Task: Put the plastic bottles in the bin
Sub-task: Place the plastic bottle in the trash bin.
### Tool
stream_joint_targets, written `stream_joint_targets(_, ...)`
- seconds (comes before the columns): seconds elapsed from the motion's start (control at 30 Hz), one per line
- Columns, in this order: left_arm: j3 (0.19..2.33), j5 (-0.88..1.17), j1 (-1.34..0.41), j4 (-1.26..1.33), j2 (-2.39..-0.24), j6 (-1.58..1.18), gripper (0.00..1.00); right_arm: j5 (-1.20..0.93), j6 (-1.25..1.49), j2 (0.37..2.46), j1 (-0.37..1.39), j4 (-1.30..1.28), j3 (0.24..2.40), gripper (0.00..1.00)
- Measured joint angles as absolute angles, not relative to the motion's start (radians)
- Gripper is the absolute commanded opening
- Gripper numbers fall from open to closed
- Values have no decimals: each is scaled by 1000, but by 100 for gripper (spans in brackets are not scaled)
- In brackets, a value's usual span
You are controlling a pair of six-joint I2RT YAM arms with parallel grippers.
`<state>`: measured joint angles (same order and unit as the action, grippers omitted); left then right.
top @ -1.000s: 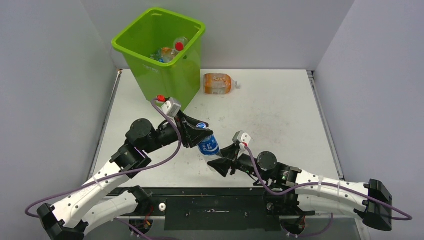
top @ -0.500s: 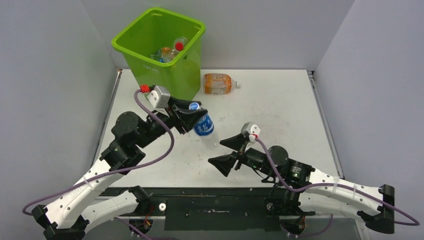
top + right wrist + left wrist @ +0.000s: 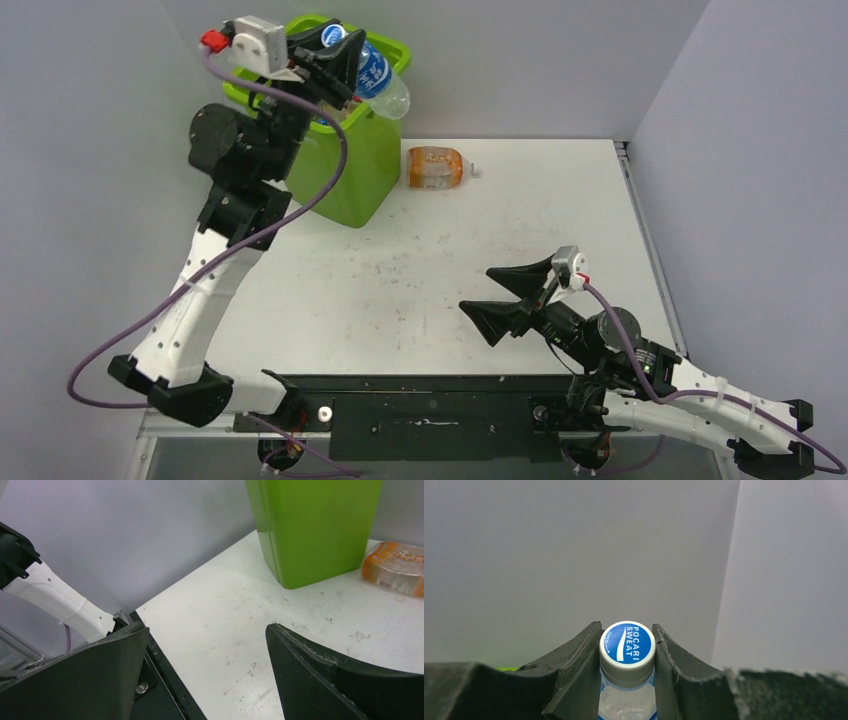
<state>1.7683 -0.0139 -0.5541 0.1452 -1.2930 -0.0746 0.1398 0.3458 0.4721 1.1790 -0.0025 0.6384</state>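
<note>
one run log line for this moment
left gripper: shut on blue-label bottle, over bin | right gripper: open, empty | orange bottle: lying on table

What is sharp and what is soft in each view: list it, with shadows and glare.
Top external: evenly lit, sharp throughout, only faint shadows beside the bin and orange bottle. Left wrist: the blue-capped bottle is crisp, its cap lettering readable, while the left tool blurs toward the bottom edge. Right wrist: table and bin sharp, no glare; the right tool looks slightly soft up close.
</note>
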Motion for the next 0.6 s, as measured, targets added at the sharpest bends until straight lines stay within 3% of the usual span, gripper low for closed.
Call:
stream_joint_targets(0.3, 1839, -30, -498, 148, -1541, -64, 0, 200, 325, 471, 1179, -62, 633, 90)
stream_joint_targets(0.6, 1856, -60, -382, 289, -1600, -148, 0, 217, 317, 466, 1179, -59, 608, 90)
